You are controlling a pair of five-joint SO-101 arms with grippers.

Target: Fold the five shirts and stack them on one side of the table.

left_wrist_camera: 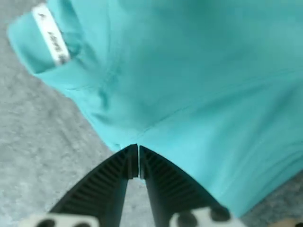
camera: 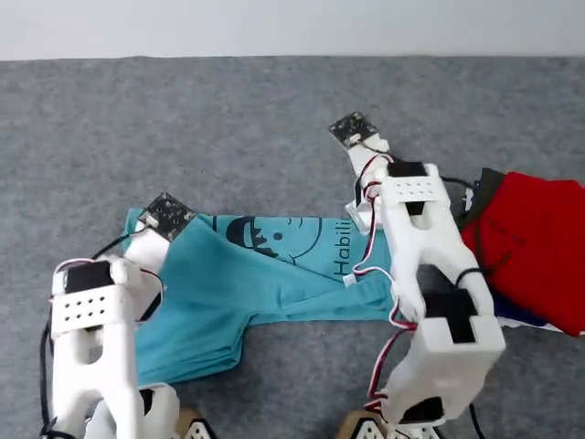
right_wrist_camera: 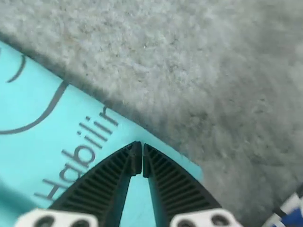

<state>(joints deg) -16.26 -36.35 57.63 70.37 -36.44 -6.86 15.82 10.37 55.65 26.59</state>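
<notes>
Two grippers, both shut and empty just over the teal shirt [camera: 274,283], which lies spread mid-frame on the grey table [camera: 183,119]. The left gripper [left_wrist_camera: 138,163] hovers over its edge, and its wrist view catches a white neck label [left_wrist_camera: 52,35] at upper left, the print too blurred to read. The right gripper [right_wrist_camera: 142,158] hovers over the cloth beside dark lettering [right_wrist_camera: 80,156]. The high view adds a cartoon face [camera: 274,236] and a red shirt [camera: 539,247] piled at the right edge.

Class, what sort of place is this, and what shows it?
Probably a robot test bench: two white arms at a grey felt-covered table, a teal shirt laid between them, other shirts piled at one side.
</notes>
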